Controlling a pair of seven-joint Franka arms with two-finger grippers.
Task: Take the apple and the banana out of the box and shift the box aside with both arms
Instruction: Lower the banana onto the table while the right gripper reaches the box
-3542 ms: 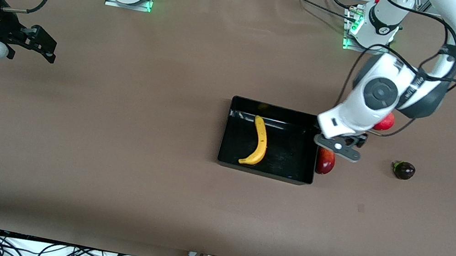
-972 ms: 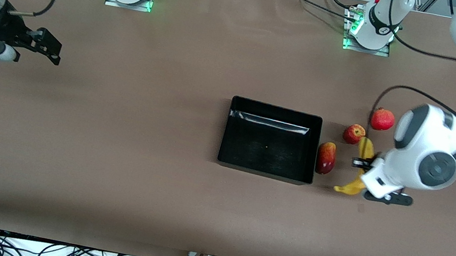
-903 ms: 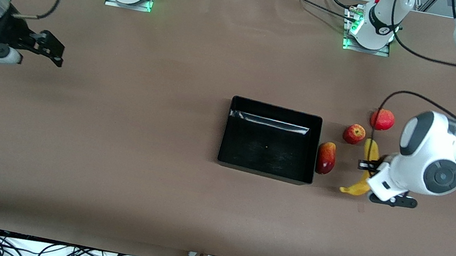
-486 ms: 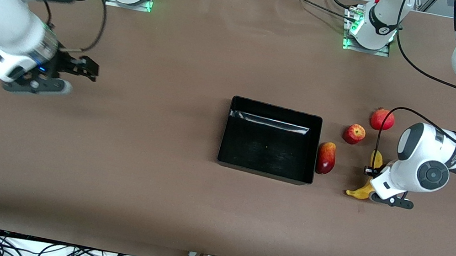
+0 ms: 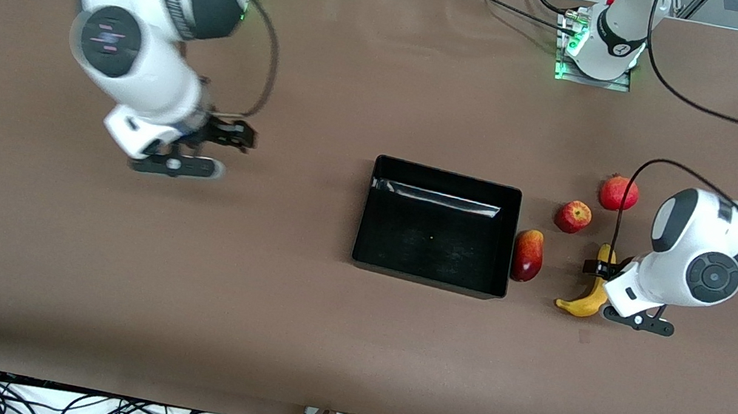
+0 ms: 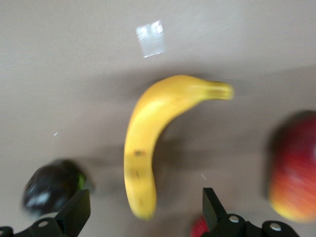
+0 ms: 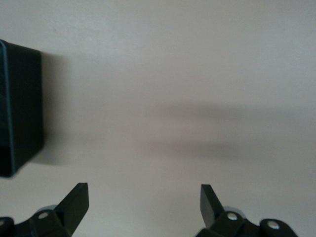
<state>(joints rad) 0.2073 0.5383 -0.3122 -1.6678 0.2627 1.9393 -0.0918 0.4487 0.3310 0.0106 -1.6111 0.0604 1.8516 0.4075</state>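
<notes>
The black box stands empty mid-table. The mango lies against its wall toward the left arm's end, with the apple and the pomegranate farther from the camera. The banana lies on the table beside the mango. My left gripper is open just over the banana's end; in the left wrist view the banana reaches between the open fingers without touching them. That view also shows the dark purple fruit and the mango. My right gripper is open and empty over bare table.
The right wrist view shows a corner of the box ahead of my right gripper. A small pale tape mark lies on the table nearer the camera than the banana. The left arm hides the purple fruit in the front view.
The left gripper carried the banana out of the box, set it down beside the mango and opened. The right arm swung from its end of the table toward the box.
</notes>
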